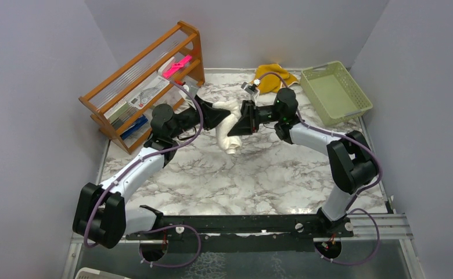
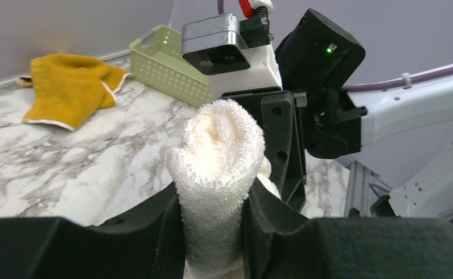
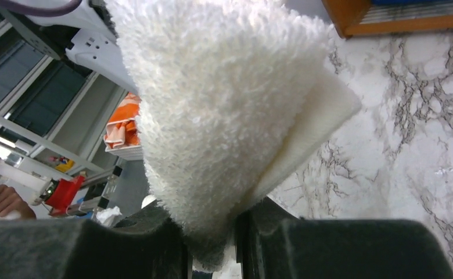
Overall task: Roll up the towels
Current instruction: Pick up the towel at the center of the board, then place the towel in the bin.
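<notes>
**Over the middle of the worktop, two claws share one towel**

Above the marbled worktop (image 1: 241, 174), toward its far half, the left claw (image 1: 224, 115) and the right claw (image 1: 239, 122) meet almost nose to nose, with the cream towel (image 1: 230, 132) caught between them. Each claw is closed on the cloth. The left wrist view shows its two dark fingers (image 2: 166, 226) pressed against a thick, upright bundle of fluffy pile, with the right claw directly behind that bundle. The right wrist view shows that claw's fingers (image 3: 154, 232) pinching a folded edge of the same towel, which fans out wide above them.

Seen from the top, the cream towel hangs as a bunched, twisted length from the two grips down toward the near side. Whether its lower end touches the worktop cannot be told.

The mustard towel (image 1: 274, 78) lies crumpled near the far wall, well apart from both claws and just beside a green basket (image 1: 335, 93) in the far right corner. A wooden rack (image 1: 146, 81) stands slantwise along the far left edge, close behind the left arm.
</notes>
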Tool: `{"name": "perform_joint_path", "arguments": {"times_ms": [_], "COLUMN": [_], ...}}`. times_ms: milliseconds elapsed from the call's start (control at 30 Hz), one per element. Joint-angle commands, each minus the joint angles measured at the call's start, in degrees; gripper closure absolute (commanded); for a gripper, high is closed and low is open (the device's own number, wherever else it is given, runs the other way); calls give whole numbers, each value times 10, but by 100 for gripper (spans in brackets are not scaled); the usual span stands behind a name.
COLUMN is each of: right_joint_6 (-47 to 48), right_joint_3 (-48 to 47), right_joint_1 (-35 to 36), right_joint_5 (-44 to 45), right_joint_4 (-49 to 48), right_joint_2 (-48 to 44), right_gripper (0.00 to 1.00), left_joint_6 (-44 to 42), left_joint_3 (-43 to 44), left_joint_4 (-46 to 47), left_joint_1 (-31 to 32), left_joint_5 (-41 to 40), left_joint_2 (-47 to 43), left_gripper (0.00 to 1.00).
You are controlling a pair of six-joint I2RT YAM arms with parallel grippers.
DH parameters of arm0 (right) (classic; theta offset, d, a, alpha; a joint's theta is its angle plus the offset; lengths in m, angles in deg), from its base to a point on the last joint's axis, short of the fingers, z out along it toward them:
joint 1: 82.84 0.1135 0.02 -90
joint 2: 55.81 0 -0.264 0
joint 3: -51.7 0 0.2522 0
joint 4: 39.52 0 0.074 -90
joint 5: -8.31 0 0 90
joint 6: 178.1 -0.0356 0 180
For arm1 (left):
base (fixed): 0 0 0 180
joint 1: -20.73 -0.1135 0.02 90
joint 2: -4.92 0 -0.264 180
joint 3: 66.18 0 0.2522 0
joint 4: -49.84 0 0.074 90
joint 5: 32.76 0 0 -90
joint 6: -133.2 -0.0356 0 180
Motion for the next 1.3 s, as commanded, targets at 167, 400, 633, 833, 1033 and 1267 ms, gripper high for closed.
{"name": "perform_joint_path", "arguments": {"times_ms": [167,400,633,833,1033,1267], "right_joint_6": [170,53,-75,-91,-84,-86], "right_joint_3": [-79,-103,-135,-215,-393,-437], "right_joint_1": [-41,-182,-359,-431,-458,-462], "right_joint_5": [106,172,300,416,411,445], "right_joint_4": [293,237,214,243,334,358], "right_joint_2": [-56,-34,18,96,236,305], "right_gripper": [88,99,99,99,99,99], "left_joint_6": [-59,-46,-64,-69,-67,-65], "left_joint_3": [78,175,184,164,154,146], "left_joint_4": [-236,-417,-491,-485,-481,-479], "left_joint_1": [-20,-89,-109,-112,-114,-115], "left_joint_5": [-324,-369,-320,-311,-305,-294], "left_joint_2": [-95,-106,-84,-85,-79,-65], "left_gripper": [15,4,4,4,4,4]}}
